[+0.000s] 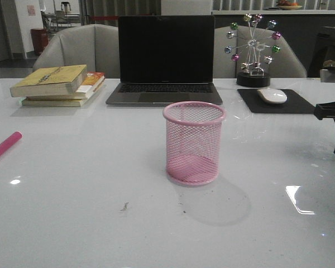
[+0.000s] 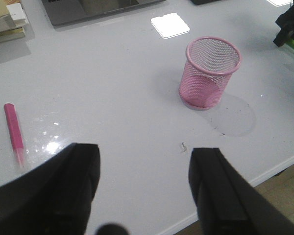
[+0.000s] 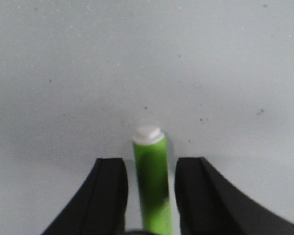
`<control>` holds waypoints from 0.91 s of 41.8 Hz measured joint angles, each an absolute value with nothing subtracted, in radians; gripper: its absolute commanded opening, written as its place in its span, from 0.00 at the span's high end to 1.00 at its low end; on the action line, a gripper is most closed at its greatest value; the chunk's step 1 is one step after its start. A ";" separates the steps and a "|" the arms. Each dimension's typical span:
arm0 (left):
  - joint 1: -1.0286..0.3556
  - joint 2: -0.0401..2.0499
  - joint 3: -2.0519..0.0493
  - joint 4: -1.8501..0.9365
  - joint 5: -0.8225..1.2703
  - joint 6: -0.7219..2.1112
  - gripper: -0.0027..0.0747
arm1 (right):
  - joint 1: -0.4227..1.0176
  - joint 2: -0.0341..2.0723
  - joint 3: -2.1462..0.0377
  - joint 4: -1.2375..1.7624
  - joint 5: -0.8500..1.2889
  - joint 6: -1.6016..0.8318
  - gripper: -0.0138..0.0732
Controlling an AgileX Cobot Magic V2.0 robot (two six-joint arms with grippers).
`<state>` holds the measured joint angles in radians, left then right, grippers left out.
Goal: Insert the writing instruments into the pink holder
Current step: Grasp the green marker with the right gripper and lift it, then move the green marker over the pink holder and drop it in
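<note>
two markers lie on the tabletop [image 1: 72, 223], and neither is in the pink holder [image 1: 194, 143] yet. the holder stands upright and empty near the middle of the tabletop, in front of the laptop [image 1: 164, 58].

the green marker [image 3: 152, 183] is at the right edge of the tabletop, and it lies flat between the two fingers of the right end effector [image 3: 151, 196]. in the right wrist view its long axis runs straight along the line of the fingers, with the pale end tip pointing away from the wrist. the fingers stand apart, one on each side of the barrel, and a small gap shows on both sides, so i judge they are not clamped on it. this relation matters most for the coming move: the marker is already centred, so i think the fingers need only to come together.

the pink marker [image 1: 4, 147] lies flat near the left edge of the tabletop, well apart from the holder. the left end effector [image 2: 144, 191] is nearer to it; its fingers are wide apart and hold nothing. in the left wrist view the holder is ahead of this end effector, and the pink marker lies off to one side of it, not between the fingers.
</note>
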<state>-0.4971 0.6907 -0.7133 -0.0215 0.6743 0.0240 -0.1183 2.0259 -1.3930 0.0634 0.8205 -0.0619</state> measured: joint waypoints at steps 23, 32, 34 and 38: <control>-0.497 0.691 -0.713 -0.021 0.675 0.024 0.38 | -0.086 1.743 -1.296 0.095 0.613 -0.064 0.72; -0.497 0.691 -0.713 -0.021 0.675 0.024 0.38 | 0.149 1.343 -0.990 0.176 0.135 -0.064 0.72; -0.497 0.691 -0.713 -0.021 0.677 0.024 0.38 | 0.210 1.286 -0.936 0.181 0.024 -0.064 0.72; -0.497 0.691 -0.713 -0.021 0.677 0.024 0.38 | 0.341 1.198 -0.836 0.185 -0.160 -0.064 0.72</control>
<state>-0.4971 0.6907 -0.7133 -0.0215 0.6766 0.0240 0.3414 1.1977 -0.8357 0.1850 -0.1604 -0.0639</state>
